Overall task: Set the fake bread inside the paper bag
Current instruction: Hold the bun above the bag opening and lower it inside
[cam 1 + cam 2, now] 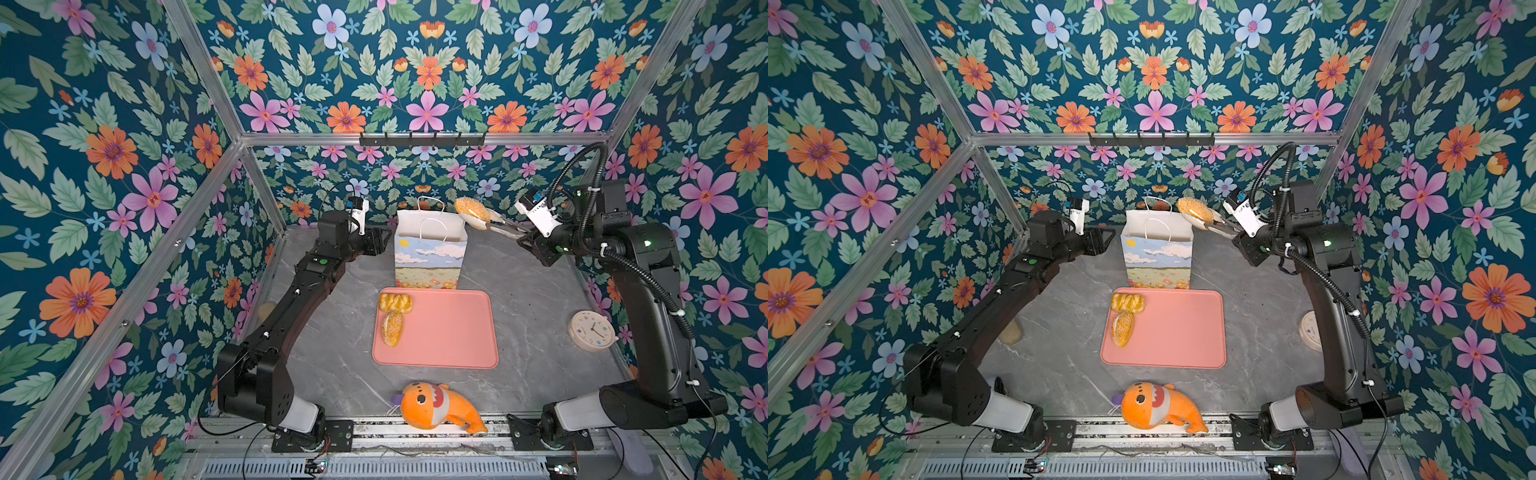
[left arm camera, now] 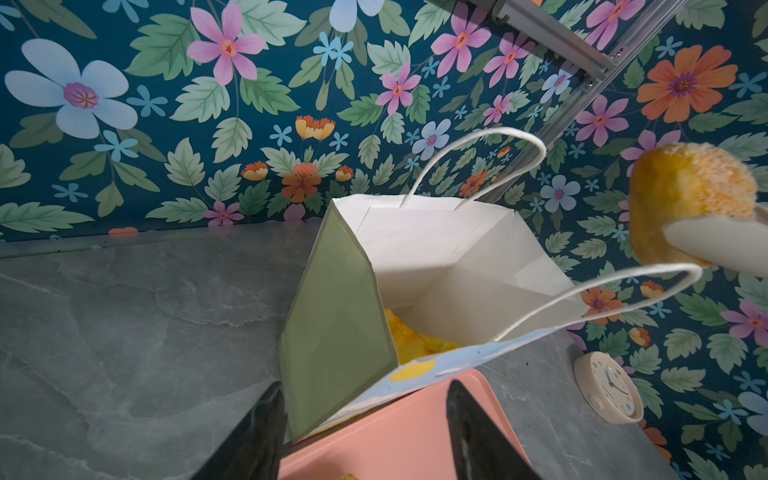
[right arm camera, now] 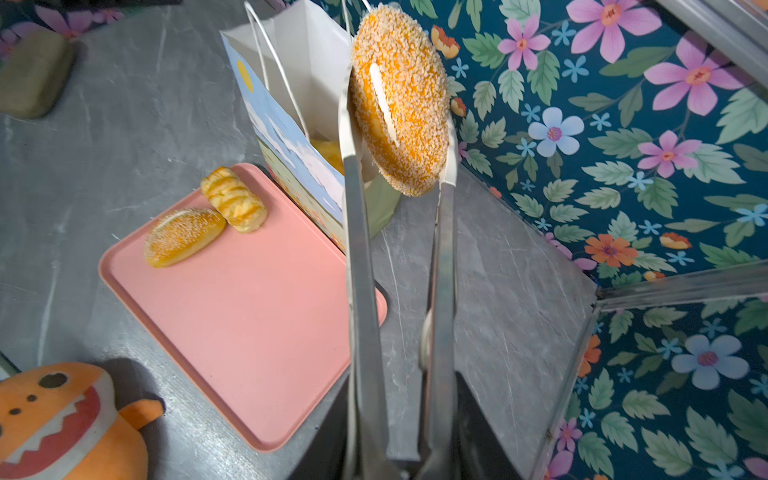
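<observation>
Nearest the rail: orange plush fish (image 1: 432,405) lying on its side, clear of the arms. Next, pink tray (image 1: 449,328), mostly bare. Two pcs of fake bread sit at its left edge, touching each other: a sesame roll (image 1: 392,328) and, just beyond it in the tray's far-left corner, a striped pastry (image 1: 395,302). A round clock (image 1: 592,331) lies flat on the right, partly behind the R arm. A dull tan block (image 1: 1011,332) lies on the left, half hidden under the L arm.

Beyond the tray, touching or just off its far edge, the paper bag (image 1: 430,257) stands upright w/ mouth open and both cord handles up. In the left wrist view, yellow pastry (image 2: 415,340) shows at the bottom inside.

L claw (image 1: 382,243) sits just left of the bag, near its top. The fingers stand apart w/ nothing held. In the wrist view the bag's lower corner and the tray show btwn them; can't tell if a finger touches the paper.

R claw (image 1: 524,239) is right of the bag, raised, and clamped on the handle end of metal tongs (image 1: 498,226). The tongs' white tips pinch a third sesame roll (image 1: 471,212) on both flat sides. The roll hangs in the air at the bag's far-right top corner, above the rim, not inside.
</observation>
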### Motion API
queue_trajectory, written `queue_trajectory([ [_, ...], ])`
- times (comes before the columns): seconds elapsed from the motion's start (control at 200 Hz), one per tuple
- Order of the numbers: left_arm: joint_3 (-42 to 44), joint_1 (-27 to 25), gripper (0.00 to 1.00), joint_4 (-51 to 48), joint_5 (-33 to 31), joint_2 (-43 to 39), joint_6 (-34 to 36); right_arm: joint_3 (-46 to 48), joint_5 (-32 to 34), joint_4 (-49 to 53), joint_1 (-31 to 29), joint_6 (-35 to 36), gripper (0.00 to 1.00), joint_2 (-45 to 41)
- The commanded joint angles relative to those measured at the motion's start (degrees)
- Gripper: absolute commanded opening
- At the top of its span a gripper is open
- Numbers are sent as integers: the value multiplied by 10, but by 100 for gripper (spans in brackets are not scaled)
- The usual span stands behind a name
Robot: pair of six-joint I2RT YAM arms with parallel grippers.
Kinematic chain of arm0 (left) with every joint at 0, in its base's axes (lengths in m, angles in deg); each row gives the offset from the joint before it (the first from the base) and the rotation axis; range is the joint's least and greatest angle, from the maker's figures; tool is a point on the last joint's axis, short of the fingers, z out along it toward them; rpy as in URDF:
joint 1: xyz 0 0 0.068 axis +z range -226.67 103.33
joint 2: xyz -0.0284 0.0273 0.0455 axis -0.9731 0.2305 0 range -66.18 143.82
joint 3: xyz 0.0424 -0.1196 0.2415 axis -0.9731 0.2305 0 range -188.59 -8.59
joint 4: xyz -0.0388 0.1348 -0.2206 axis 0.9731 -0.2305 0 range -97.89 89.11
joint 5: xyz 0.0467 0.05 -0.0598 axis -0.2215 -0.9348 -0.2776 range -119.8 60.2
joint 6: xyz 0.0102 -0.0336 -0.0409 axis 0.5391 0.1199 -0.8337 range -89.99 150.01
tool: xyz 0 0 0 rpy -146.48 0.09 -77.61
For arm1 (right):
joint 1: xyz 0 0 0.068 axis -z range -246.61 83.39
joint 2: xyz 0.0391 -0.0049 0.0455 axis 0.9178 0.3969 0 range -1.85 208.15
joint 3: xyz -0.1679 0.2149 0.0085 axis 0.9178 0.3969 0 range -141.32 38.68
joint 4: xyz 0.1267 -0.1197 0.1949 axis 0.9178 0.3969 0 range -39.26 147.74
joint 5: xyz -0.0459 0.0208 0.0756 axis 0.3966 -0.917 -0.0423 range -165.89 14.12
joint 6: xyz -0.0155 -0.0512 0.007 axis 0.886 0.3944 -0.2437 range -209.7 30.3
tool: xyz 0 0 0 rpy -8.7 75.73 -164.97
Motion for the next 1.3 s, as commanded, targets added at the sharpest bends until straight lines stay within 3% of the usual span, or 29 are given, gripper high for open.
queue_trajectory([
  [0.0, -17, 1, 62, -5, 2, 9, -9, -9, -61, -25, 0, 0, 31, 10],
  [0.17, -37, 1, 62, -11, 5, 25, -10, 18, -86, -37, 0, 39, 31, 19],
  [0.76, -62, 1, 61, -18, 15, 46, -24, -24, -100, -40, -1, 106, 30, 80],
  [1.295, -59, 5, 61, -26, 15, 45, -25, -45, -120, -47, -1, 123, 30, 129],
])
